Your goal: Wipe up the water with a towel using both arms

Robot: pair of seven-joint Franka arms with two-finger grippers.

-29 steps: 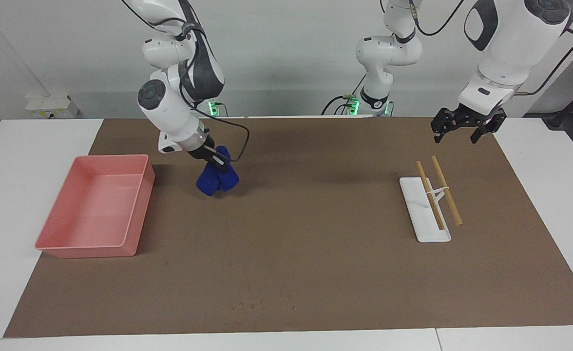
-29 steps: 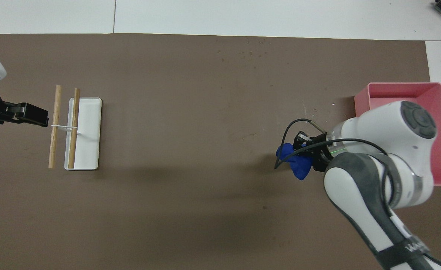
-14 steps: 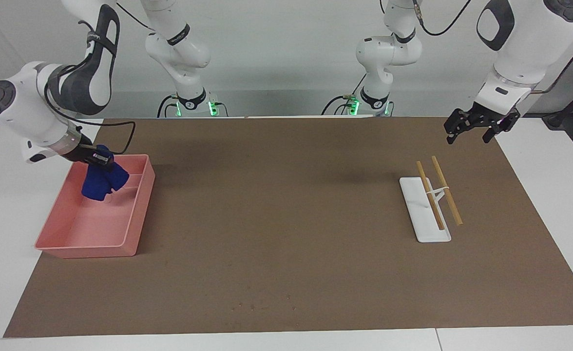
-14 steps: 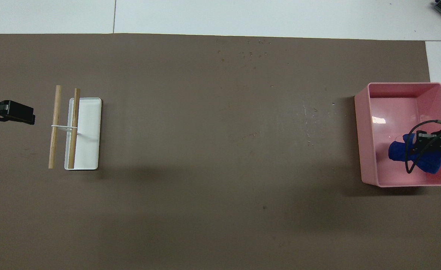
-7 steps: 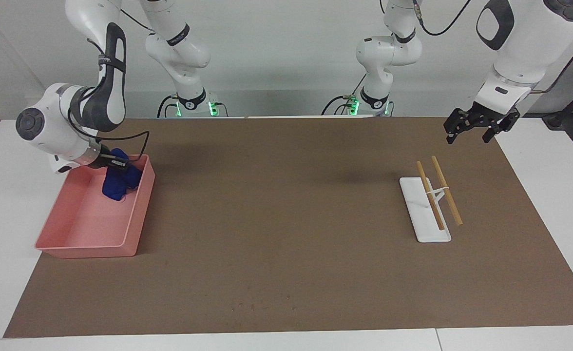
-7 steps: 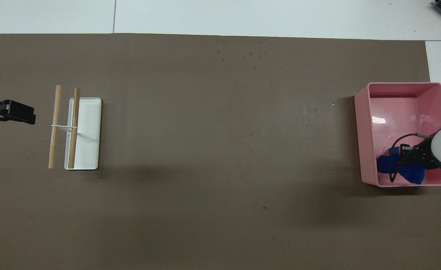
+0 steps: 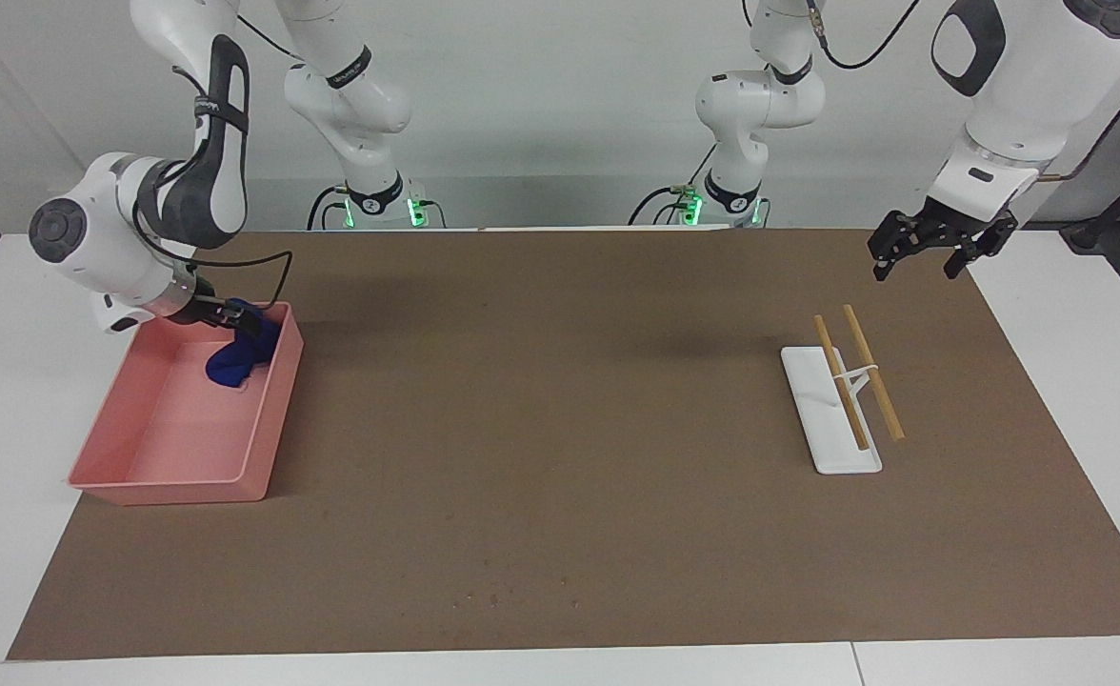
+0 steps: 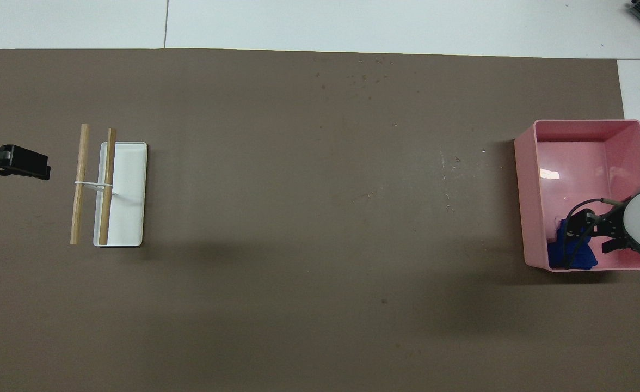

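Note:
The deep-blue towel lies bunched in the pink tray, in the corner nearest the robots on the side toward the table's middle. It also shows in the overhead view, against the tray's wall. My right gripper is low inside that corner, right over the towel, its jaws apart; it also shows in the overhead view. My left gripper hangs open and empty in the air over the mat's edge at the left arm's end, where that arm waits.
A white tray with two tied wooden sticks across it lies toward the left arm's end; it also shows in the overhead view. A brown mat covers the table. Faint specks mark its edge farthest from the robots.
My right arm carried the towel from the mat over to the pink tray, lowered it into the near corner and opened. The towel has slumped lower. My left gripper drew back slightly and then held still.

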